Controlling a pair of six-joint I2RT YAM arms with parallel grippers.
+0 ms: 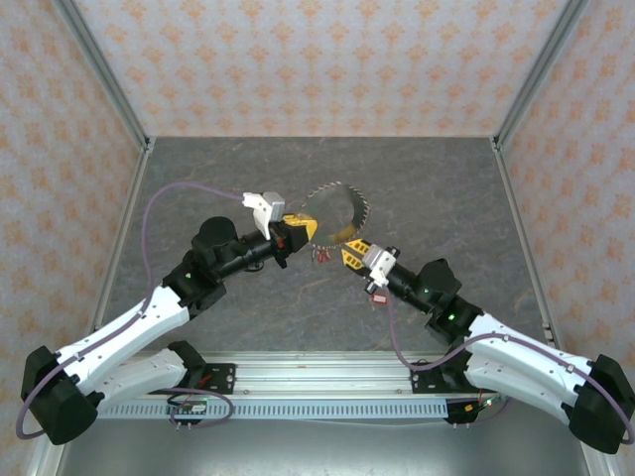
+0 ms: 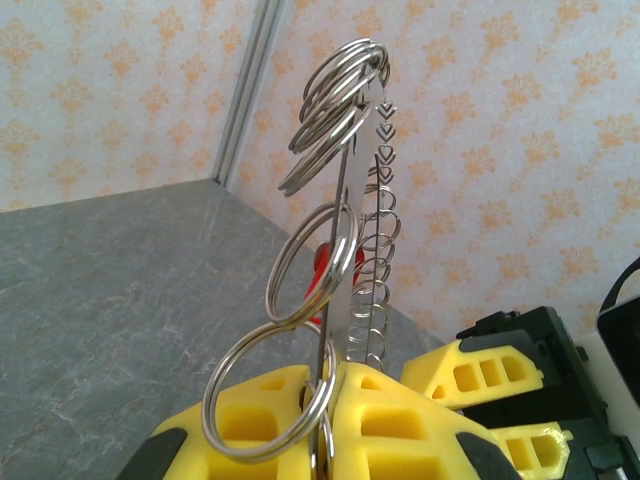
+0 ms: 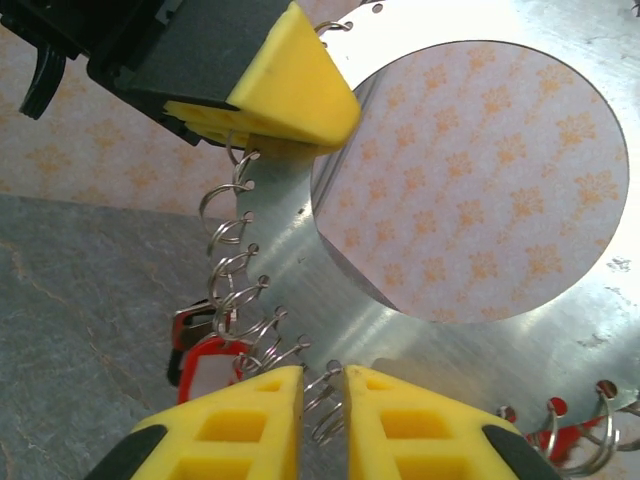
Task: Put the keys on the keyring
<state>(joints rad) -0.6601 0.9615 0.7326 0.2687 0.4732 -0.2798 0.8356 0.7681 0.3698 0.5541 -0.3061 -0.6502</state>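
One large flat grey metal keyring (image 3: 450, 350), fringed with wire loops (image 3: 232, 225) and small red-tagged keys (image 3: 205, 365); left gripper (image 2: 325, 378) fingers clamp its edge, right gripper (image 3: 323, 388) fingers are part open at its rim.

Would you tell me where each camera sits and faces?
Top external: above, behind the arms, looking down at them and the table.
Left wrist: on the left gripper, fingers below, facing up the keyring's edge.
Right wrist: on the right gripper, fingers below, facing the keyring's face.
Shared: both wrist views show the left gripper.
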